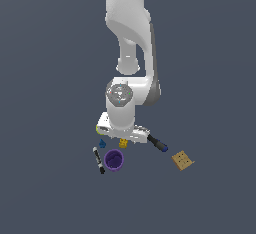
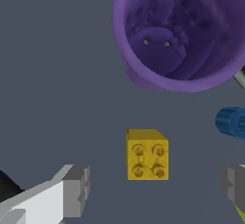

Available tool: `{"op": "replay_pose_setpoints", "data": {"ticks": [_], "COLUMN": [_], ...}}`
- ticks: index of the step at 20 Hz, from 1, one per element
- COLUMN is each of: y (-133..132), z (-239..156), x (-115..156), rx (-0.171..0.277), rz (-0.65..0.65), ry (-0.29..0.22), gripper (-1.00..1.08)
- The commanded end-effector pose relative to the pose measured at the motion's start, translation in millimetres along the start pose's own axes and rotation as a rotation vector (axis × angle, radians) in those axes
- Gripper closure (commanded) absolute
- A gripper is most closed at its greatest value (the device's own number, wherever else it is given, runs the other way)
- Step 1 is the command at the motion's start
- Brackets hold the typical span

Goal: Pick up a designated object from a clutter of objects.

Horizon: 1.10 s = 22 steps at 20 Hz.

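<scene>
The Panda arm [image 1: 131, 43] reaches down from the top of the exterior view and hides much of the clutter under its wrist. Its gripper [image 2: 153, 189] is spread wide and grasps nothing: in the wrist view one grey finger [image 2: 76, 189] stands on one side and the other at the far side, cut off by the picture's edge.

Beyond the fingers stands the purple cup [image 2: 179, 31], upright, its mouth open to the camera and its rim partly cropped. In the exterior view it sits just past the gripper, toward the viewer.

The tan square [image 1: 182, 160] lies well apart from the gripper, off to the exterior view's right. The blue-handled screwdriver [image 1: 159, 144] pokes out from under the hand on that same side; only its dark end shows clearly. The black-white marker [image 1: 99, 160] lies beside the cup on the exterior view's left.

The yellow block [image 2: 147, 155], four studs on its top face, rests on the floor between the two fingers, touching neither, a little beyond the line joining their tips.

The tiny blue piece [image 1: 102, 143] sits just beside the hand, too small to make out. Of the yellow-green ball [image 1: 97, 127] only a sliver peeks from behind the hand.
</scene>
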<state>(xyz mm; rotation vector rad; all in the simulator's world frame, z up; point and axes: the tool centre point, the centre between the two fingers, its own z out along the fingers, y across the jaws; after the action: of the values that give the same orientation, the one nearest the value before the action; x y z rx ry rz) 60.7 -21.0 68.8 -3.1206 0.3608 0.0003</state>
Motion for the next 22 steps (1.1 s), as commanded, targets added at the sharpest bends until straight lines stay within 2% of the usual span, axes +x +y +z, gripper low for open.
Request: {"op": "replay_pose_setpoints", "data": {"ticks": [1,7,13,14,22], "y": [0,0,0,0,0], "z": [8,37,47,47,47], "x": [-1,-1,0,0,0], "rx": [0.0,0.0,0.0,0.0,0.0], "rz": [0.0,0.001,0.002,0.002,0.002], "ry": [-0.001,0.0,0.0,0.0,0.0], "gripper": [-0.92,-0.92,-0.92,1.08,1.08]}}
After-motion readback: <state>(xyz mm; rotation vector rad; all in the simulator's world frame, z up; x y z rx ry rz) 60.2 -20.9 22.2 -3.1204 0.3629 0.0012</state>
